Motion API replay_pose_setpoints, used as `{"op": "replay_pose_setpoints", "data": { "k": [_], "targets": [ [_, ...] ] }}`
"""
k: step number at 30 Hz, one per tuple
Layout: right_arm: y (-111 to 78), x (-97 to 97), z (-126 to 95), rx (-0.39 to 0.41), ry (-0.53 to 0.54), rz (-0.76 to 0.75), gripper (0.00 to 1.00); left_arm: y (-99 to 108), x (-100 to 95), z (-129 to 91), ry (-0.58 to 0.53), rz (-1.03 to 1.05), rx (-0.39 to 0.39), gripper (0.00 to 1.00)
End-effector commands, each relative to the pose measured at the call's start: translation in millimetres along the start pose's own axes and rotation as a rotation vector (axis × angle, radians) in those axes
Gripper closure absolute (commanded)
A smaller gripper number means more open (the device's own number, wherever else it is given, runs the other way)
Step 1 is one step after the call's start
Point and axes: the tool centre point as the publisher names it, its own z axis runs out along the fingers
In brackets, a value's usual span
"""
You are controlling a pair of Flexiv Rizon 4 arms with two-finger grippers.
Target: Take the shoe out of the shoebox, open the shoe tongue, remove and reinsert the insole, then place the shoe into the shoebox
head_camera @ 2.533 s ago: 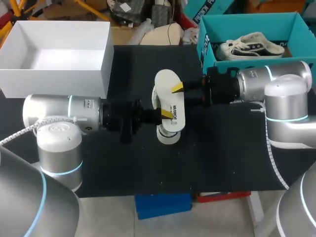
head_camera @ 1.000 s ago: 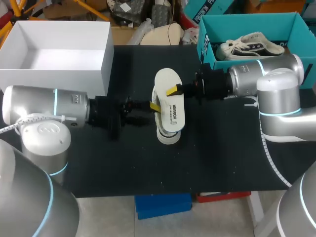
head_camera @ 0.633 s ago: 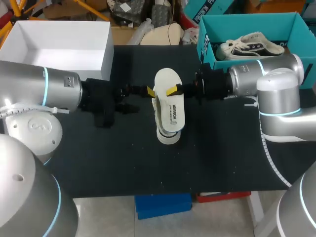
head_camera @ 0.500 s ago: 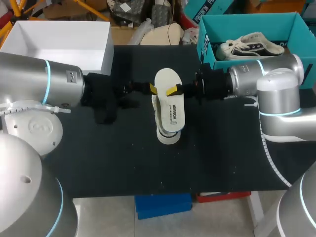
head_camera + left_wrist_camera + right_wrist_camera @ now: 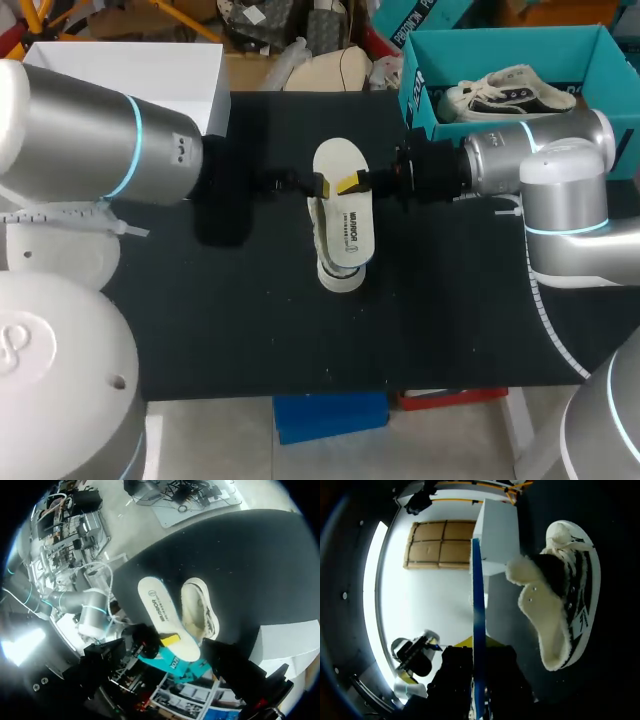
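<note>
The white insole (image 5: 341,208) hangs over the middle of the black table, above the fleece-lined white shoe (image 5: 339,274) lying there. My right gripper (image 5: 352,182) is shut on the insole's right edge. In the right wrist view the insole (image 5: 478,605) shows edge-on between that gripper's (image 5: 477,652) fingers, with the shoe (image 5: 570,580) beside it. My left gripper (image 5: 312,187) stands open at the insole's left edge. Its wrist view shows the gripper's (image 5: 172,672) dark fingers spread wide, with the insole (image 5: 162,617) and shoe (image 5: 200,612) ahead.
A white shoebox (image 5: 150,65) stands at the back left, partly hidden by my left arm. A teal box (image 5: 500,45) at the back right holds a second shoe (image 5: 510,92). Clutter lies behind the table's far edge.
My left gripper has opened, let go of the insole's lower left edge, drawn back and come up to the left edge further back. My right gripper keeps hold of the insole, still.
</note>
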Motion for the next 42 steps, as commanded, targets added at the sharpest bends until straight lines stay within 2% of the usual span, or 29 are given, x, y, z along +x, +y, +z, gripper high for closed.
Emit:
{"op": "replay_pose_setpoints", "data": {
  "k": [1, 7, 9, 12, 19, 23, 28, 33, 42],
  "targets": [
    [0.6, -0.2, 0, 0.001, -0.001, 0.001, 1.00, 6, -4.3, -4, 0.633, 0.143, 0.044, 0.00],
    [0.6, -0.2, 0, 0.001, -0.001, 0.001, 1.00, 6, -4.3, -4, 0.633, 0.143, 0.044, 0.00],
    [0.6, -0.2, 0, 0.001, -0.001, 0.001, 1.00, 6, -2.6, 5, 0.598, -0.019, 0.129, 0.00],
    [0.6, -0.2, 0, 0.001, -0.001, 0.001, 1.00, 7, -1.6, 16, 0.594, -0.191, 0.214, 0.00],
    [0.6, -0.2, 0, 0.001, -0.001, 0.001, 1.00, 10, -1.6, 27, 0.679, -0.419, 0.293, 0.00],
    [0.6, -0.2, 0, 0.001, -0.001, 0.001, 1.00, 9, -0.4, 27, 0.688, -0.505, 0.324, 0.00],
    [0.6, -0.2, 0, 0.001, -0.001, 0.001, 1.00, 8, -8.0, 25, 0.677, -0.508, 0.347, 0.00],
    [0.6, -0.2, 0, 0.001, -0.001, 0.001, 1.00, 6, -19.4, 26, 0.614, -0.459, 0.369, 0.00],
    [0.6, -0.2, 0, 0.001, -0.001, 0.001, 1.00, -3, -28.2, 38, 0.605, -0.402, 0.396, 0.00]
  ]
}}
